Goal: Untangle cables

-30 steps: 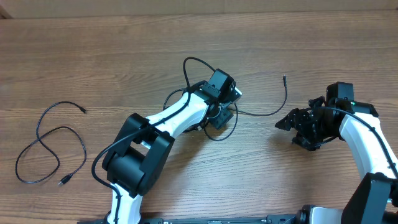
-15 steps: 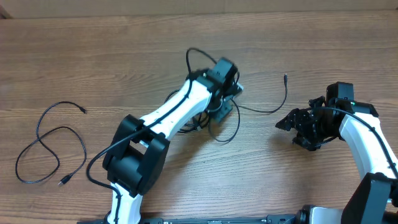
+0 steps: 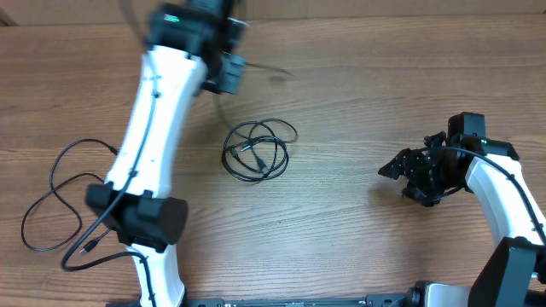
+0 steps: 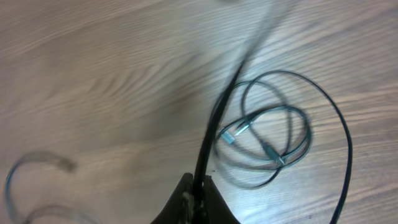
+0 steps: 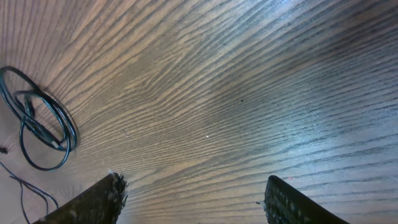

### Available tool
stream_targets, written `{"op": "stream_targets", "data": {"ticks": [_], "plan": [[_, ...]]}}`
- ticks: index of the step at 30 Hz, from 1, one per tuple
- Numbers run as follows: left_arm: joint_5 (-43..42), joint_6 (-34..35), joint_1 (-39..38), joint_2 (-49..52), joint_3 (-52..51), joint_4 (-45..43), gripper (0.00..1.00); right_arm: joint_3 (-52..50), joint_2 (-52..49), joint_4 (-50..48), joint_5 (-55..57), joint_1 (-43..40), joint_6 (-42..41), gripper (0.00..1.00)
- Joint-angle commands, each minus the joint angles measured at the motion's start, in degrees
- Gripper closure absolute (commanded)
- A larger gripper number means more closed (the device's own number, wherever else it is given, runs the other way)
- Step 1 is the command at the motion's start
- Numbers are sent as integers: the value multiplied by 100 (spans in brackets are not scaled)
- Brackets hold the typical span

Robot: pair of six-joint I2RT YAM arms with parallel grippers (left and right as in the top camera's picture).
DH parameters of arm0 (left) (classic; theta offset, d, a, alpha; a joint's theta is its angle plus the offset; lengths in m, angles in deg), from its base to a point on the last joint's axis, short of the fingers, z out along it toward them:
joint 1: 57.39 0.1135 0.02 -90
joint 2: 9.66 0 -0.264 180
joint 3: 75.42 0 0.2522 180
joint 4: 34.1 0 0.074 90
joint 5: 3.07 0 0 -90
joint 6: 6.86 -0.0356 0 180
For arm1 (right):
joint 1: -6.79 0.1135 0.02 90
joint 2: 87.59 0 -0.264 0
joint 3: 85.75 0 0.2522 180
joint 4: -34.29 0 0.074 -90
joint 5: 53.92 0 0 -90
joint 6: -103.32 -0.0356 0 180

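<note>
The small coil of cables [image 3: 256, 152] lies alone on the middle of the bench [image 3: 367, 68], a few tight black loops with plug ends tucked inside. A second ago the left gripper [image 3: 223, 72] was down on this bundle, and a long tail arced off to the right. Now that arm has risen and swung toward the back and a little left, and the tail is gone from the bench. In the left wrist view the left gripper [image 4: 194, 198] is pinched shut on one black cord [image 4: 239, 68], which streaks upward out of its fingertips, blurred by motion.

I judge that one strand is being drawn out of the tangle and that what remains is smaller than before. The blur hides whether the held cord has come fully free or still runs through the coil [image 4: 267, 140].

A separate loose cable [image 3: 53, 177] sprawls in open curves at the left side of the bench, well apart from the coil, and looks already untangled.

The right gripper [image 3: 394, 166] hovers at the right, unmoved, well apart from the coil. Its fingers [image 5: 106, 199] stand spread with nothing between them.

No container, tray or bin shows in any view, and all the cords rest on or hang above bare wood.
</note>
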Motion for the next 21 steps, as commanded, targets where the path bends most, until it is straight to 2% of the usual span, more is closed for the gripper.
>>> {"op": "stream_targets", "data": {"ticks": [1, 5, 10, 15, 21], "plan": [[146, 466, 372, -83, 601, 581, 96, 118, 83, -13, 9, -7, 63, 30], [-116, 662, 872, -400, 595, 581, 96, 118, 85, 28, 9, -7, 63, 30], [-44, 658, 962, -935, 411, 581, 96, 118, 83, 31, 9, -7, 63, 30], [101, 643, 988, -1853, -411, 581, 96, 118, 85, 28, 11, -7, 63, 30], [258, 813, 1279, -3187, -2111, 581, 96, 116, 85, 28, 11, -7, 66, 30]]}}
